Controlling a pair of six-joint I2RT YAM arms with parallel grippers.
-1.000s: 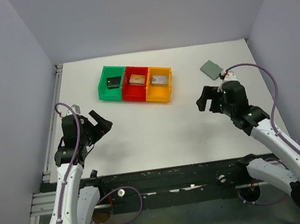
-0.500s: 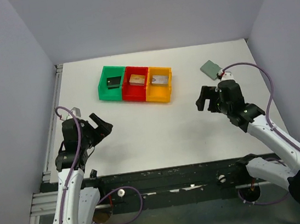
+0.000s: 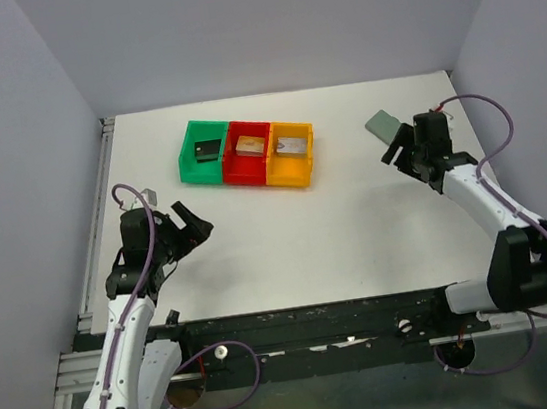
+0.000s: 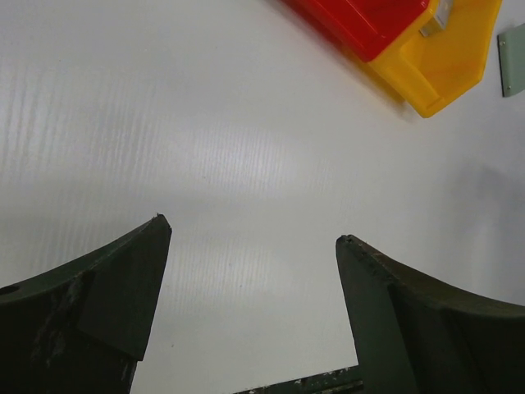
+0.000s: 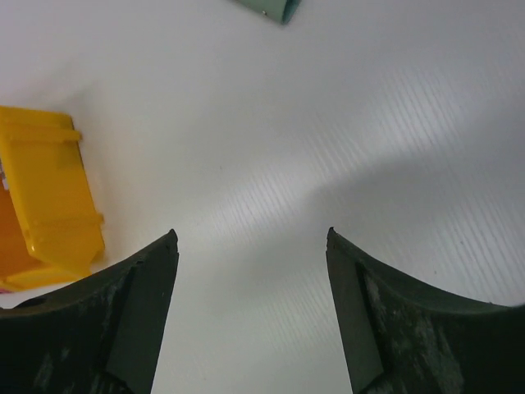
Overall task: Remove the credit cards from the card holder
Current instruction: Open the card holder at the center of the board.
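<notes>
From my console I see a white table [image 3: 289, 243] enclosed by a pale back wall [image 3: 260, 25], a left wall [image 3: 11, 199] and a right wall [image 3: 528, 70]. Three plastic bins stand touching in one row on the far half of the table, left of centre, and the row is slightly skewed. The green bin [image 3: 190, 158] is at the left and holds a black piece [image 3: 208, 151]. The red bin [image 3: 245, 169] is in the middle and holds a tan piece [image 3: 251, 146]. The orange-yellow bin [image 3: 290, 172] is at the right and holds a silver piece [image 3: 292, 145]. A dark rail [image 3: 309, 319] runs along the table's near edge.
</notes>
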